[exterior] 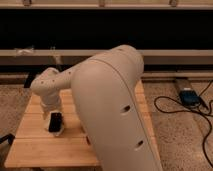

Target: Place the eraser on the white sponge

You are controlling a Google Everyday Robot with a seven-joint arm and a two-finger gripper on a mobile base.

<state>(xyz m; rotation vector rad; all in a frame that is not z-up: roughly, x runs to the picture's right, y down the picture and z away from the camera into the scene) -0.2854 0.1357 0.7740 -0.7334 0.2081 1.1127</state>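
Note:
My gripper (52, 112) hangs from the white wrist at the left, low over the wooden table (35, 145). A small black block (55, 122) shows right at the gripper's end. Just under it, a pale off-white patch peeks out. I cannot tell what either of them is, or whether they touch. My large white arm (112, 110) fills the middle of the view and hides the right part of the table.
The table's front edge runs along the bottom left. On the speckled floor at the right lie a blue device (190, 96) and black cables (200, 125). A long ledge and a dark wall run behind the table.

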